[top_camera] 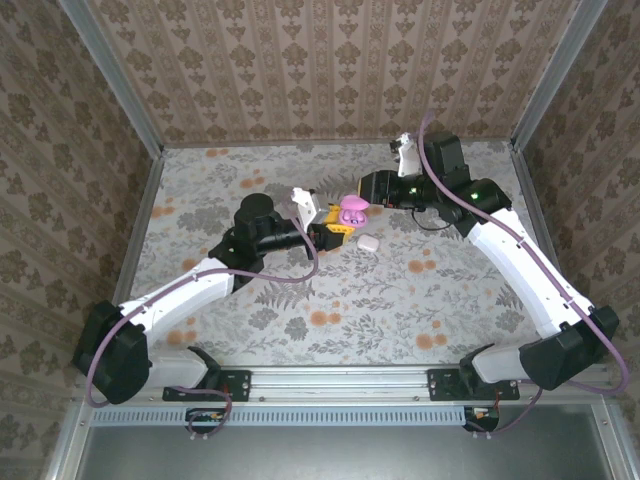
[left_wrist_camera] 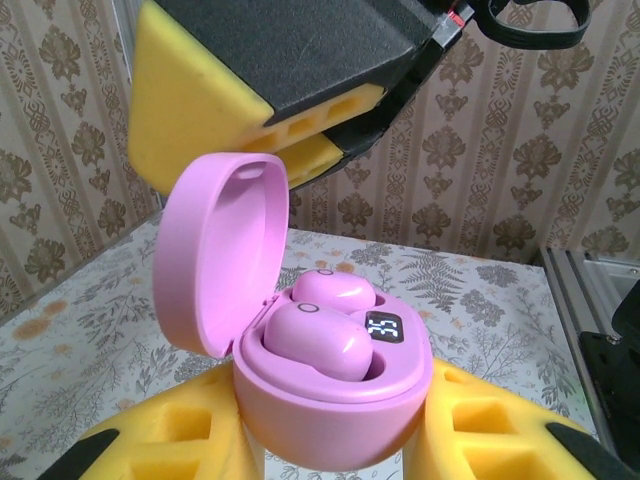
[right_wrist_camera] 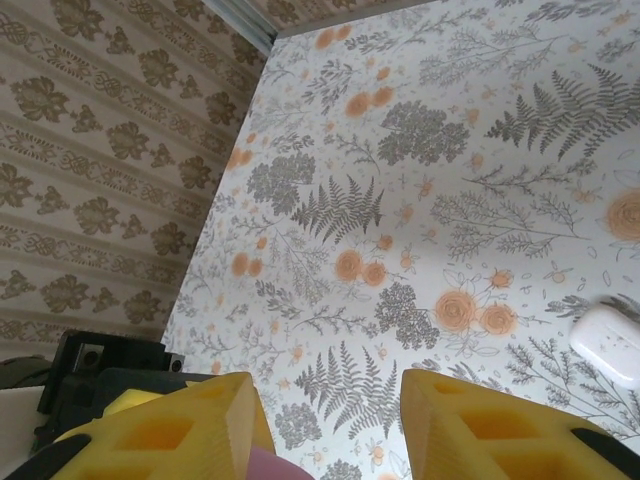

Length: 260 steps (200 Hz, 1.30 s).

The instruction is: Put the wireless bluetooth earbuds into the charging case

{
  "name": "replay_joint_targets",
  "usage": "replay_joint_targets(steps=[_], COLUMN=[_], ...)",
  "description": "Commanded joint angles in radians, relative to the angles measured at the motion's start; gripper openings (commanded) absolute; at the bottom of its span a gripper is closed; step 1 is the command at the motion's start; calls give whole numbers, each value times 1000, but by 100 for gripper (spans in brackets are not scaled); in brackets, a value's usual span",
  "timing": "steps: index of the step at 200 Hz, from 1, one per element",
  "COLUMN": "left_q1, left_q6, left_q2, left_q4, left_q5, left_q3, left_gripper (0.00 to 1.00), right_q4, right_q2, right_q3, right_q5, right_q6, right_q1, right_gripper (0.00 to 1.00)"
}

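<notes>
- Left tool (left_wrist_camera: 335, 455) clamps the open charging case (left_wrist_camera: 340, 395) above the counter (top_camera: 250, 300); both wireless bluetooth earbuds (left_wrist_camera: 318, 340) sit inside.
- Right tool (right_wrist_camera: 330, 420), jaws apart and empty, hangs just over the lid (left_wrist_camera: 220, 260).
- White rounded piece (right_wrist_camera: 612, 345) lies on the counter nearby.

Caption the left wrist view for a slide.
Left claw grips open glossy pink oval plastic charging case, two rounded pink earbuds seated inside.
</notes>
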Motion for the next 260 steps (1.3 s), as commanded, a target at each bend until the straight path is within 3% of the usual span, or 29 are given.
replay_joint_targets(steps=[1, 136, 209, 260], left_q1=[-7, -8, -9, -48], left_q6=[25, 30, 37, 93], left_q2=[5, 0, 13, 122], left_q4=[13, -10, -76, -113], left_q5=[15, -46, -133, -166], left_q3=[33, 36, 3, -23], left_gripper=[32, 32, 32, 32], right_q4=[-12, -31, 70, 116], right_q2=[3, -39, -187, -244], right_q3=[15, -37, -177, -260], right_q5=[-68, -56, 169, 173], right_q6=[-14, -20, 9, 43], right_q1=[0, -1, -46, -102], right_gripper=[44, 44, 55, 56])
